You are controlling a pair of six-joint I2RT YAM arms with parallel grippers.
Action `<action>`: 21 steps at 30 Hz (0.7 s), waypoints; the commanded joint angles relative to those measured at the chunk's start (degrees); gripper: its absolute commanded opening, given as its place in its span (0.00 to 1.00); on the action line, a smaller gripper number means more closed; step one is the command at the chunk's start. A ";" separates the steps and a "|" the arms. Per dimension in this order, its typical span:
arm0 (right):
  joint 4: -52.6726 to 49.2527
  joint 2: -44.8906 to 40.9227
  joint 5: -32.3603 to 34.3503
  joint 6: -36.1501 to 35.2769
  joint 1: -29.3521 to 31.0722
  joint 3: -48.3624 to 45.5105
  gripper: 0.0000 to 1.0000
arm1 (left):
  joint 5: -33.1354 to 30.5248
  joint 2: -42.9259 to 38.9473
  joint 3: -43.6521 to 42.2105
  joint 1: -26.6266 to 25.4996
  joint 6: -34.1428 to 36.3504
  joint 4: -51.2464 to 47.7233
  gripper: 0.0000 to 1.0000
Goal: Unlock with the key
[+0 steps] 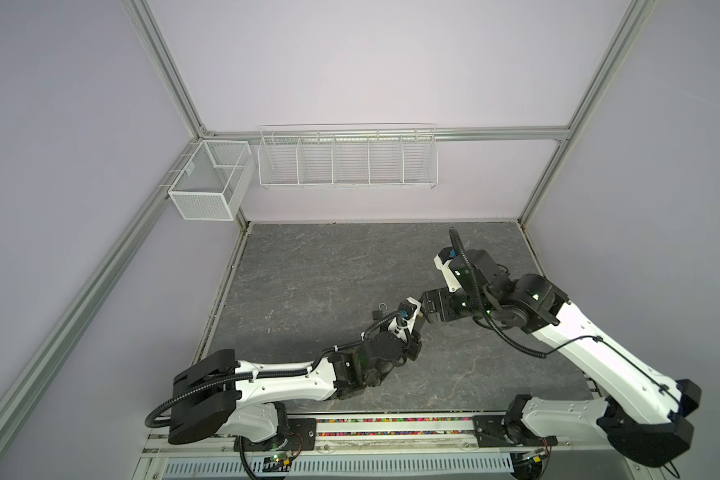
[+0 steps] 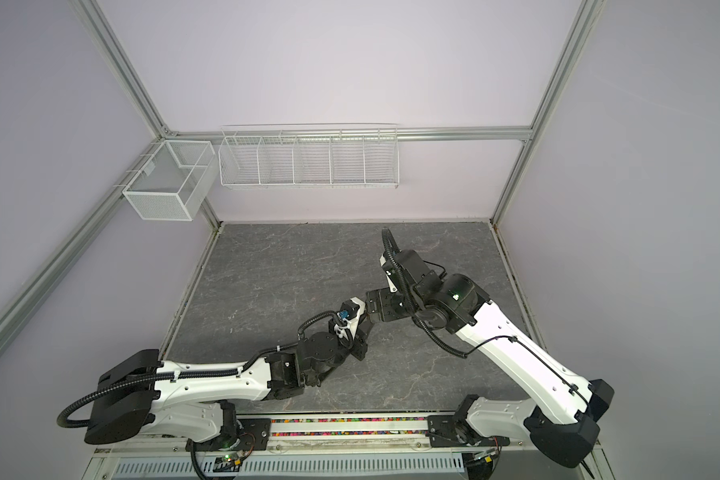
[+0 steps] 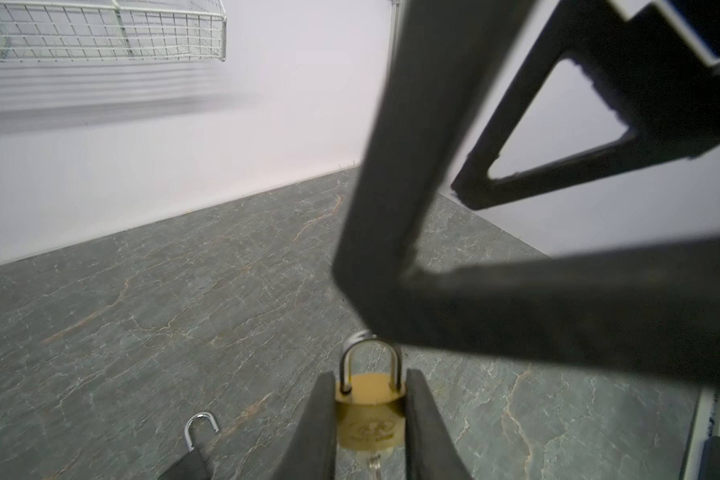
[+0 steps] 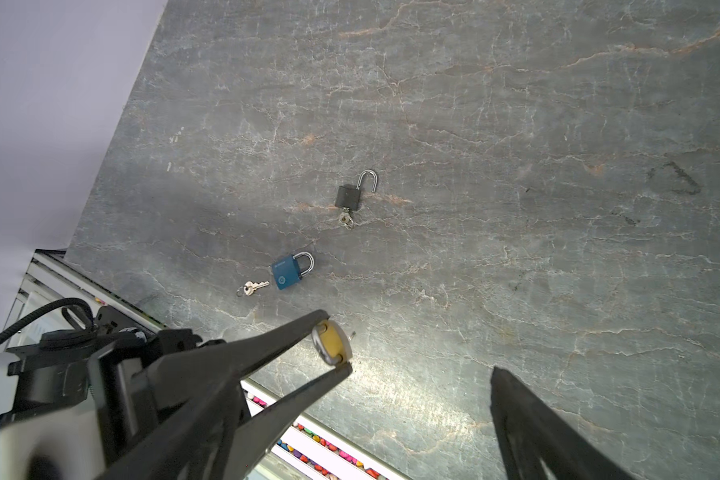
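Near the middle of the grey stone-pattern tabletop (image 1: 308, 270), both arms meet, as I see in both top views. Left gripper (image 3: 371, 388) is clenched on the brass padlock (image 3: 371, 419), one finger against each narrow side of the body, and holds it up off the surface. Its shackle (image 3: 371, 357) points up, and both legs sit in the body, so I log it as locked. A silver key (image 3: 374, 462) sticks out of the bottom of the brass body; I see only its blurred near end. Right gripper (image 1: 425, 311) is released, jaws spread wide with nothing between them. From the left wrist view one of its fingers (image 3: 391, 187) hangs just above the shackle; I cannot tell whether they touch. The right wrist view looks down on the held padlock end-on and shows one right finger (image 4: 520, 424) well to the side of it. On the table beyond lie a black padlock (image 4: 347, 196) with its shackle swung open and a key in its base, and a blue padlock (image 4: 287, 273) with its shackle shut and a loose key (image 4: 253, 286) just beside it, not touching. Two white wire baskets (image 1: 348, 160) hang on the walls behind.
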 commanded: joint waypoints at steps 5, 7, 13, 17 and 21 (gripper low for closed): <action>-2.38 2.82 2.87 0.84 0.01 1.49 0.94 | -1.40 0.26 -0.43 -0.48 2.46 4.98 0.00; -2.75 3.70 4.43 0.92 0.05 2.00 0.94 | -1.41 0.25 -0.43 -0.51 2.60 5.06 0.00; -3.03 6.04 7.69 0.69 0.00 2.99 0.94 | -1.96 0.59 -0.26 -0.70 2.67 4.82 0.00; -3.57 7.32 8.82 0.41 0.07 3.37 0.94 | -2.54 0.53 -0.17 -0.76 2.79 4.70 0.00; -4.25 7.76 10.55 0.29 0.01 3.94 0.94 | -2.69 0.69 -0.25 -0.80 2.80 4.63 0.00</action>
